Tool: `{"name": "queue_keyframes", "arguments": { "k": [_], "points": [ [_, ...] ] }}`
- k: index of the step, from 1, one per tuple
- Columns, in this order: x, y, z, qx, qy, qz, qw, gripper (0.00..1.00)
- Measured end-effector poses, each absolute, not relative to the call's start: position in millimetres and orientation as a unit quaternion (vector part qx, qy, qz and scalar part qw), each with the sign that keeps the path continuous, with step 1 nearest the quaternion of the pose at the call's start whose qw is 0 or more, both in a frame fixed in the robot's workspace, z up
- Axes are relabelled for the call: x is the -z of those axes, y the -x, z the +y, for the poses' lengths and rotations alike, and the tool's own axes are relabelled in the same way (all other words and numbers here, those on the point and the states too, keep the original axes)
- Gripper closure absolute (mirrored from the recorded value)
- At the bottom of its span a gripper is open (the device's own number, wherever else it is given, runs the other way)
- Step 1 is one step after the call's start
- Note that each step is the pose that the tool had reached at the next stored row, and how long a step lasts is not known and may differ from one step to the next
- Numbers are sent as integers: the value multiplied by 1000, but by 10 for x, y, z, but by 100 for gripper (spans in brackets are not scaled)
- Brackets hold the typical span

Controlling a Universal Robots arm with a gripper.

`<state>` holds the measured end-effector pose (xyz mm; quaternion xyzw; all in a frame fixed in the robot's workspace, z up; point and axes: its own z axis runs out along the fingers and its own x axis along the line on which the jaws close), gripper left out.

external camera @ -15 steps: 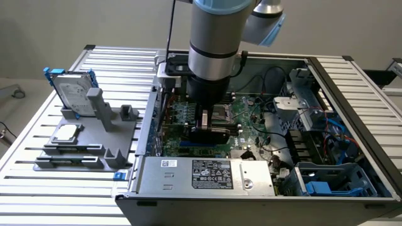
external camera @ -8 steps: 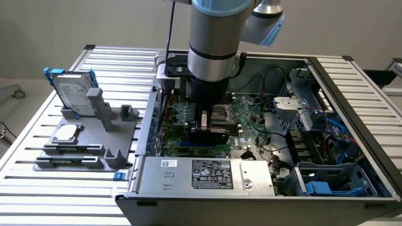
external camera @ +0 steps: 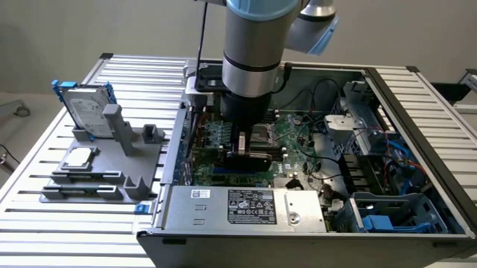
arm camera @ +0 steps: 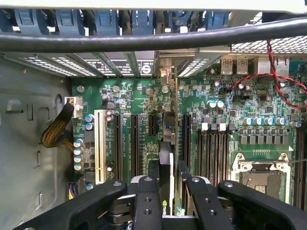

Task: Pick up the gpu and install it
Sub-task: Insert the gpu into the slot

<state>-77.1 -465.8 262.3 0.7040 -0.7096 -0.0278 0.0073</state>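
Plainly, the gpu (arm camera: 166, 153) is inside the open computer case (external camera: 417, 111), held edge-on over the motherboard (arm camera: 220, 96) with the gripper (arm camera: 168, 184) clamped on it. One of the two black fingers (arm camera: 146, 201) presses each face. From the wrist it shows as a single thin strip with a green edge, so its cooler and most of its bracket are hard to make out. Its lower edge is hidden, and whether it touches a slot cannot be told. In the exterior view the arm covers most of the card, leaving one dark rounded block below the wrist. Next to the card run two long black expansion slots (arm camera: 117, 143) and one white slot (arm camera: 100, 143); further slots are partly covered by the card and fingers. One processor socket (arm camera: 261, 177) lies nearby, its lower part covered by the gripper. One black cable (arm camera: 144, 38) crosses close to the wrist camera, blurring what lies behind. Outside the case, on the slatted table (external camera: 44, 223), one grey fixture (external camera: 97, 178) holds one hard drive (external camera: 88, 111) upright and one square chip (external camera: 80, 158) lying flat.
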Motion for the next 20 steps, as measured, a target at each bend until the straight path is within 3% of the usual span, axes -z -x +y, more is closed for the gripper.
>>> {"name": "queue_keyframes", "arguments": {
  "k": [20],
  "points": [
    [-2640, 786, -4658, 21, -705, -709, 1, 74]
  ]
}}
